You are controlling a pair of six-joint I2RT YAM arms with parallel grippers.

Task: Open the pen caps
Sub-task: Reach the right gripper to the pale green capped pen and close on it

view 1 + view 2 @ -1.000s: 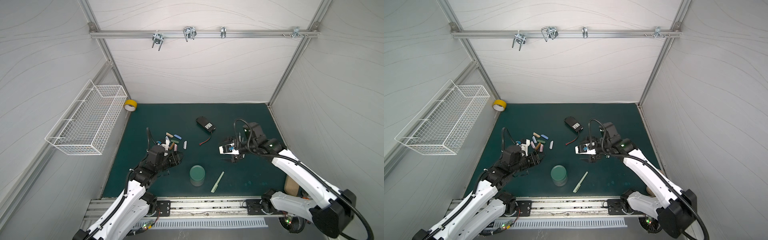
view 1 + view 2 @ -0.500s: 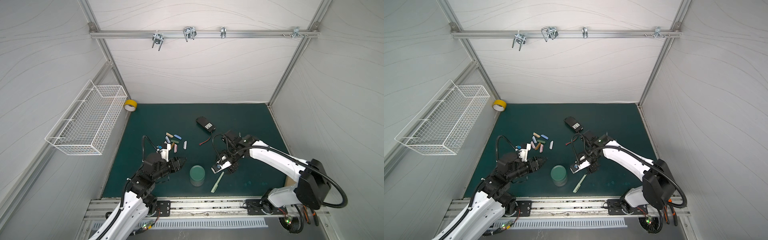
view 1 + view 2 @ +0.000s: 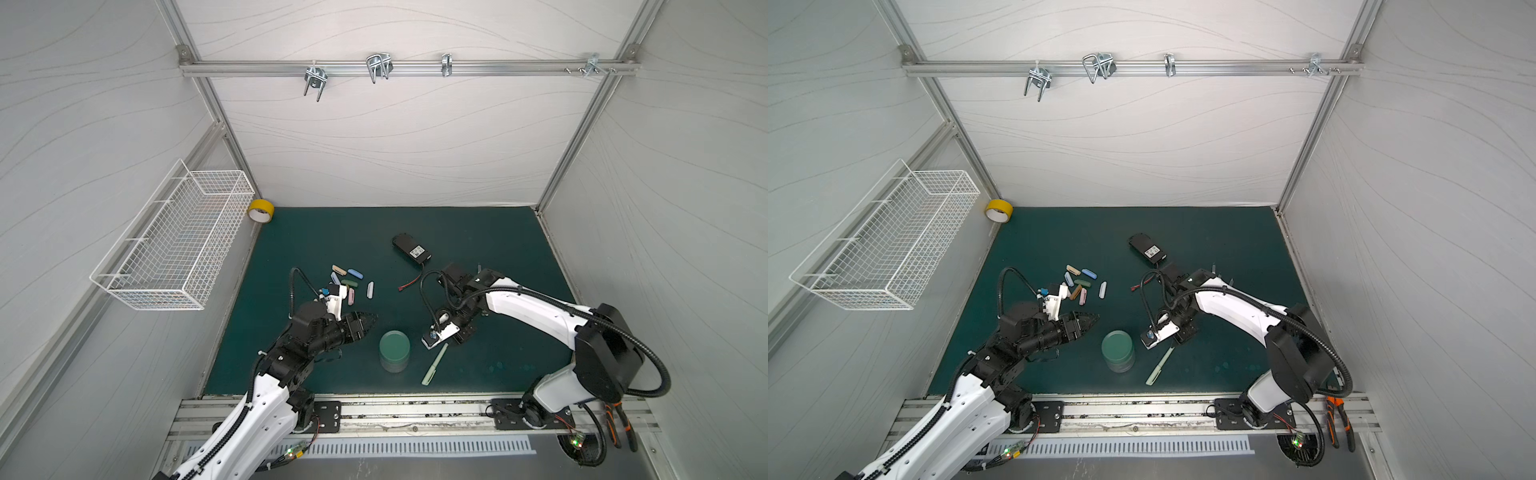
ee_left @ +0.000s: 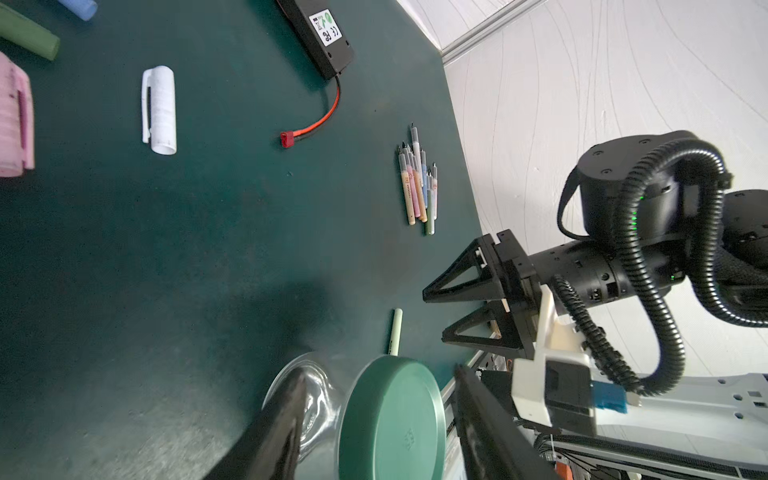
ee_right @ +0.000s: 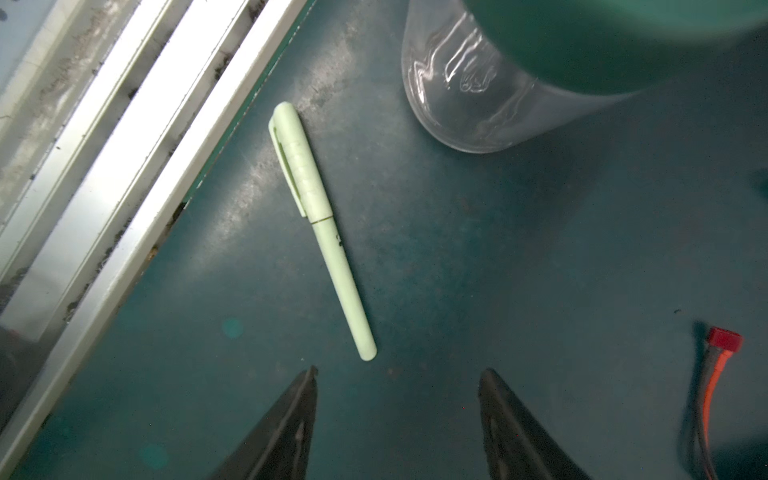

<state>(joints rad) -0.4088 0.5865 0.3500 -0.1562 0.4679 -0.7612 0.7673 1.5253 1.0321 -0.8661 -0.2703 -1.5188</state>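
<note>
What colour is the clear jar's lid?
Dark green round lid, clearest in the left wrist view.

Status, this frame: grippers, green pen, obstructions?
Right gripper open, empty, just short of green pen. Pen flat on mat, cap on. Left gripper open, empty. Lidded jar beside, not blocking.

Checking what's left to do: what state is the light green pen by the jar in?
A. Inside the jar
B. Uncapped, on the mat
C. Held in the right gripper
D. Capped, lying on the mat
D: the light green pen lies on the mat with its cap seated; the open right gripper is clear of it.
</note>
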